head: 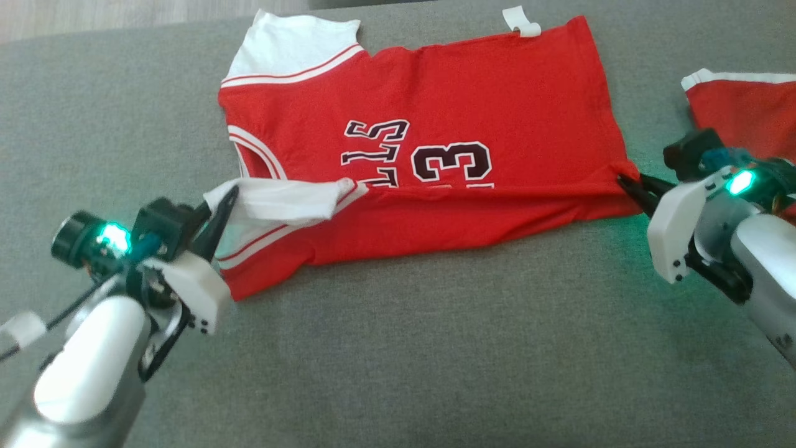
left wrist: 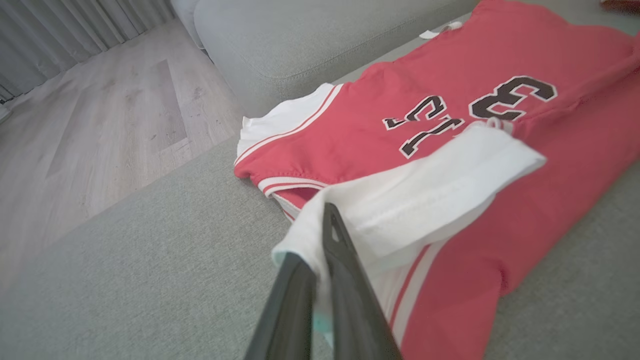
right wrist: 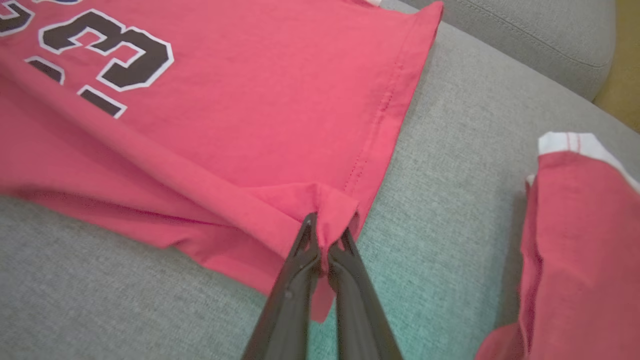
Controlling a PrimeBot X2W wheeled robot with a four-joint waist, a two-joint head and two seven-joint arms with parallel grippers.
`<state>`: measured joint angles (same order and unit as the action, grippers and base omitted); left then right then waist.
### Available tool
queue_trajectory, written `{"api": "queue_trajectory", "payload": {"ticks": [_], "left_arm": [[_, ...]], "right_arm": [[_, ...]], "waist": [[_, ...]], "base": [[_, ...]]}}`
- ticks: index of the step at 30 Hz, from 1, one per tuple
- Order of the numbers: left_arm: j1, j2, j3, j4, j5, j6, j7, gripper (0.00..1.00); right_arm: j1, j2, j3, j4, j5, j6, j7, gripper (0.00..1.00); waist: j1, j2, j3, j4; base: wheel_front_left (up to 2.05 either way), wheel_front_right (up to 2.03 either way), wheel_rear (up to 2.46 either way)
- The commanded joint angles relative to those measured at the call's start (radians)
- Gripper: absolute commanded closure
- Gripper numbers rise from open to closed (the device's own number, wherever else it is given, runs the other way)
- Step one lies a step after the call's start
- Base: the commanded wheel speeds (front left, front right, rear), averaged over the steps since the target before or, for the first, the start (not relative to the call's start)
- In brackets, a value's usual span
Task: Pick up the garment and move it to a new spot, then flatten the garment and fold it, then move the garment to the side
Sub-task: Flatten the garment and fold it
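The garment (head: 472, 112) is a red jersey with white sleeves and dark lettering, spread across the grey sofa cushion (head: 398, 348). Its near edge is folded over onto itself. My left gripper (head: 227, 199) is shut on the white sleeve (left wrist: 430, 195), holding it lifted over the red body. In the left wrist view the left gripper (left wrist: 320, 235) pinches the sleeve's edge. My right gripper (head: 624, 182) is shut on the garment's near hem corner (right wrist: 330, 205), at the garment's right end. The right wrist view shows the right gripper (right wrist: 325, 232) with red cloth bunched between its fingertips.
A second red and white garment (head: 740, 106) lies at the right edge of the cushion, close behind my right arm. The sofa's back cushion (left wrist: 300, 35) and wooden floor (left wrist: 100, 110) lie beyond the garment's collar end. Bare cushion stretches in front of me.
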<state>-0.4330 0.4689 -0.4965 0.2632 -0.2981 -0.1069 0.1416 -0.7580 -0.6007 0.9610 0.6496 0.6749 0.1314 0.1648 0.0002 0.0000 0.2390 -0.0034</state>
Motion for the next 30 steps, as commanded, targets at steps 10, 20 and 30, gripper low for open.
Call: {"api": "queue_trajectory", "payload": {"ticks": [10,20,30], "left_arm": [[-0.177,-0.014,0.023,0.132,0.049,0.061,-0.076,0.0],[-0.118,-0.152,0.157,0.101,-0.064,0.194,-0.354,0.0],[0.107,-0.283,0.252,-0.054,-0.099,0.233,-0.403,0.0]], "right_arm": [[-0.124,0.077,-0.087,0.131,-0.071,-0.001,-0.166,0.0],[-0.093,0.162,-0.342,0.19,-0.126,-0.001,-0.421,0.0],[0.268,0.328,-0.79,-0.153,-0.374,-0.001,-0.426,0.0]], "waist": [[-0.0002,0.0,0.02,-0.01],[-0.0002,0.0,-0.054,-0.011],[-0.0002,0.0,-0.112,-0.019]], "base": [[0.0,0.0,0.0],[0.0,0.0,0.0],[0.0,0.0,0.0]]}}
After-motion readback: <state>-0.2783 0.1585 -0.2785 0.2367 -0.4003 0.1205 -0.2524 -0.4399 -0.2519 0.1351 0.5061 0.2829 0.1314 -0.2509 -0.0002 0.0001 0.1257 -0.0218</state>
